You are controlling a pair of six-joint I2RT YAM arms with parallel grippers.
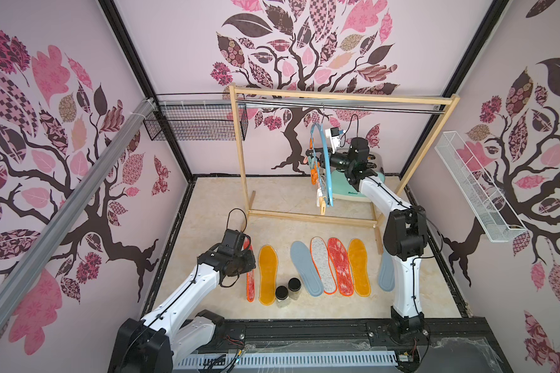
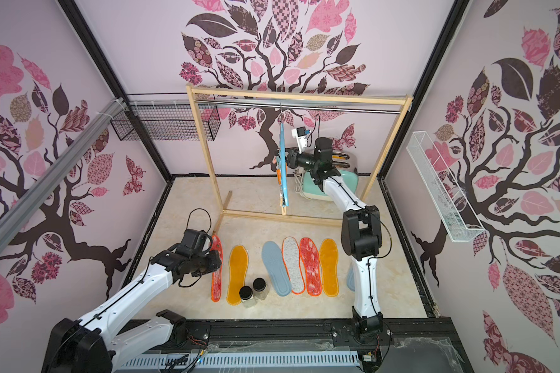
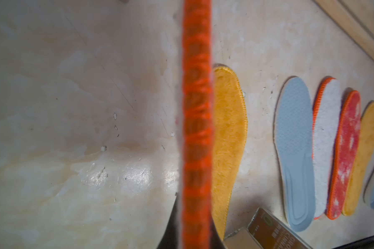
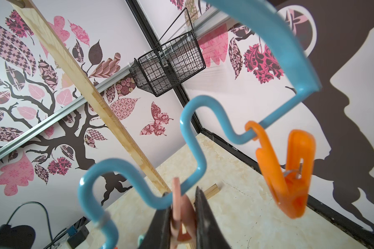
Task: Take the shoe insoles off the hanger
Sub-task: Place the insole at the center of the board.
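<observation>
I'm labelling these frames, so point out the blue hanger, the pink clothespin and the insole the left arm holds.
blue hanger [image 4: 296, 64], right wrist view, on its broad upper arc.
pink clothespin [image 4: 183, 215], right wrist view, on its middle.
held insole [image 3: 196, 107], left wrist view, on its orange stitched edge.

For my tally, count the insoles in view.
7: a red one in the left jaws; on the floor, yellow, blue, felt, red, yellow, and blue partly behind the right arm.

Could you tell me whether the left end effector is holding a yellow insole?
No, the left end effector grips the orange-edged insole, while a yellow insole lies flat beside it.
</observation>
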